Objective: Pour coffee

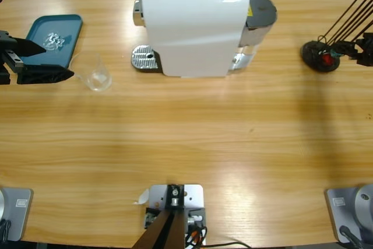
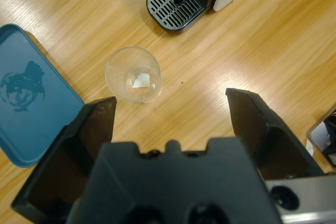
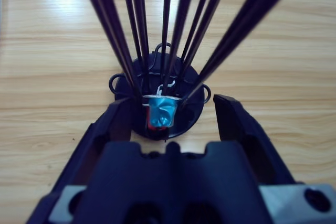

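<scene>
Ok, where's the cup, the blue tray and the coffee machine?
cup (image 2: 133, 74), left wrist view, on its clear side wall.
blue tray (image 1: 44, 26), high view, on a bare part of its floor.
coffee machine (image 1: 192, 27), high view, on its white body.

The left gripper was matte black throughout: two broad, wedge-shaped jaws with flat inner faces rose from a blocky body with a notched top edge and round recesses along its lower part. A strip of silver-grey metal with a dark screw hole showed at its lower right. The right gripper had the same black jaws and notched body, flanked by pale silver-grey blocks, one with a dark screw hole at the right
</scene>
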### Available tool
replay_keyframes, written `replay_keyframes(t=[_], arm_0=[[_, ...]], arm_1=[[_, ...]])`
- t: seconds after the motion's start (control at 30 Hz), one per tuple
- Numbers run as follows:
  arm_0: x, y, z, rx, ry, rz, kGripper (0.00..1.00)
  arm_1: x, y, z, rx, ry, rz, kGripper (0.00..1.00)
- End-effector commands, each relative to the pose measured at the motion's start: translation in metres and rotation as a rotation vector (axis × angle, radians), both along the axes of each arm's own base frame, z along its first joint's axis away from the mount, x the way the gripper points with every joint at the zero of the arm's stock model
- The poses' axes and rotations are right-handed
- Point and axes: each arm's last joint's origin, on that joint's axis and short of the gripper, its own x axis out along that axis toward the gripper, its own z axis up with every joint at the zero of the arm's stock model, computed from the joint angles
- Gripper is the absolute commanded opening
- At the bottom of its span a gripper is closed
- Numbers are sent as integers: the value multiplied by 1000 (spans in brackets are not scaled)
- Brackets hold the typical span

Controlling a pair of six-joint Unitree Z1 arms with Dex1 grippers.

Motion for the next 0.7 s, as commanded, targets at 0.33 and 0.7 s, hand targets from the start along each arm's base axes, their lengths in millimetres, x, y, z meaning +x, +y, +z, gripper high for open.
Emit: replay_keyframes(t=[0.33,0.7], arm_0=[[-2,3,-9,-4,27,16,904],[-3,4,-9,-4,28,17,904]], arm_1=[[8,-2,-21,13,61,-13,503],[10,-2,-24,13,74,-12,503]])
